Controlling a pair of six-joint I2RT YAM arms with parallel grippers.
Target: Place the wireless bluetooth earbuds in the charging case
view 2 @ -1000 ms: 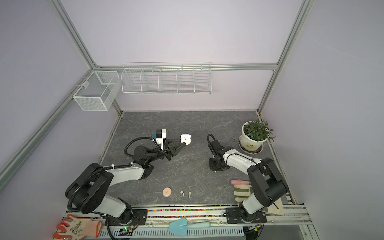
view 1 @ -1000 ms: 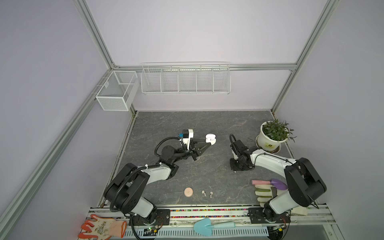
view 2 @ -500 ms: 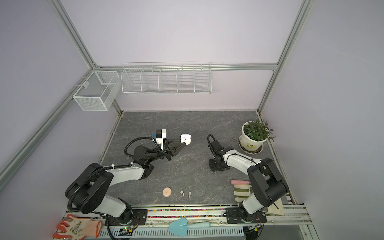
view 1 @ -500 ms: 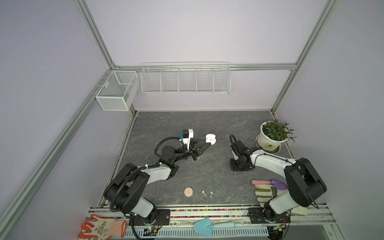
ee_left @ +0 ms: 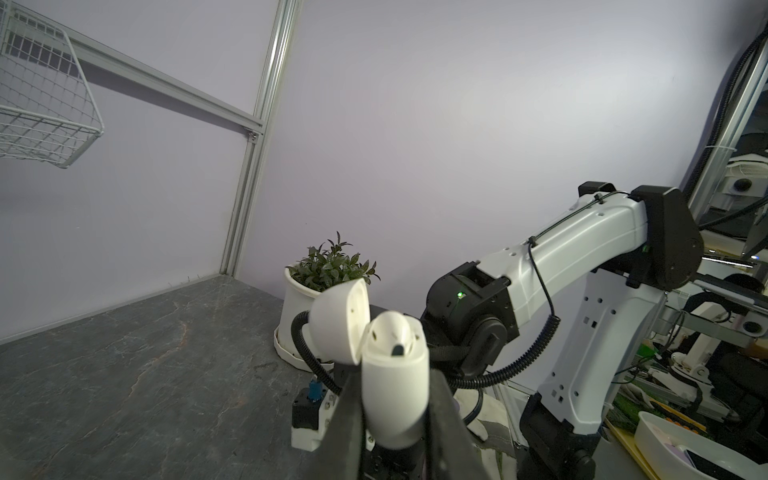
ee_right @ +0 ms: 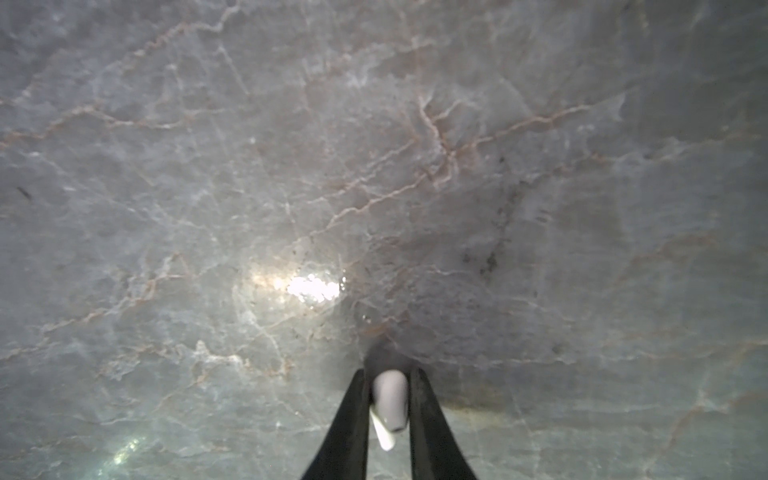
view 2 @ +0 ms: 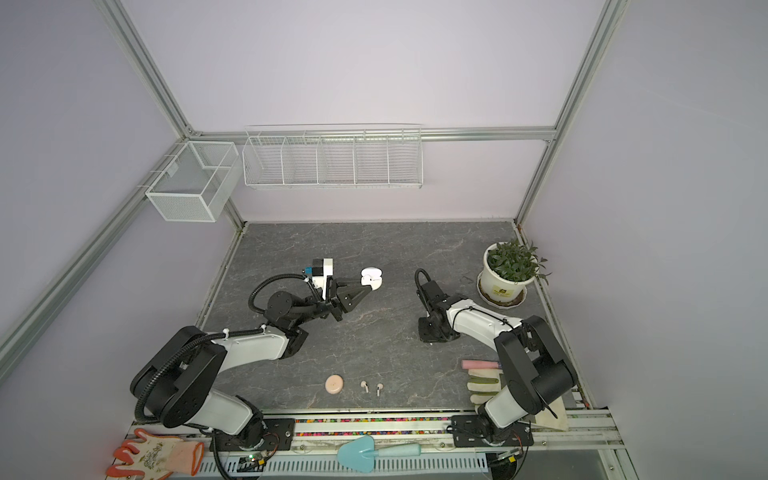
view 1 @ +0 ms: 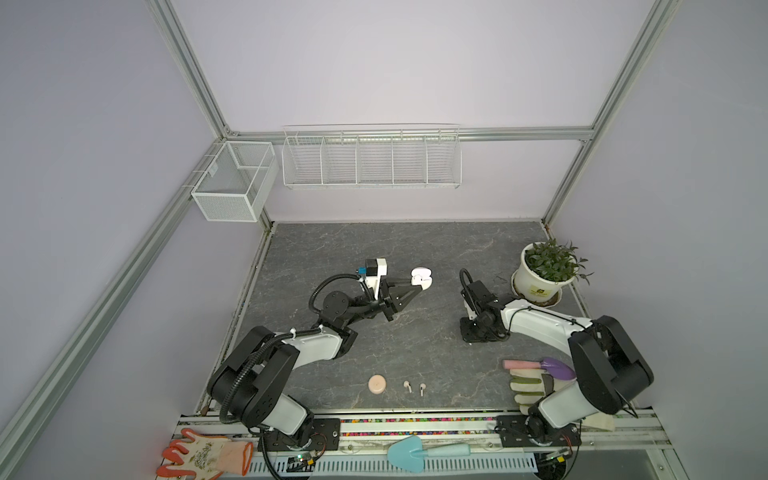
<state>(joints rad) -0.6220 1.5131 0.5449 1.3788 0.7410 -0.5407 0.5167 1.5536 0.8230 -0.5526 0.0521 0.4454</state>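
Pinching a white earbud (ee_right: pixel 389 395) by its head on the worktop (ee_right: pixel 249 166), the right gripper's (ee_right: pixel 388 376) fingers (ee_right: pixel 353 415) grasp something light, hard, slippery — apt to squirt free — while the left gripper's (ee_left: pixel 395 374) fingers (ee_left: pixel 446 424) clamp the open charging case (ee_left: pixel 394 353) aloft.

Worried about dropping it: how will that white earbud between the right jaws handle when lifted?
The white earbud is tiny, so probably very light. Its smooth rounded shell looks slippery and might squirt from the right gripper.
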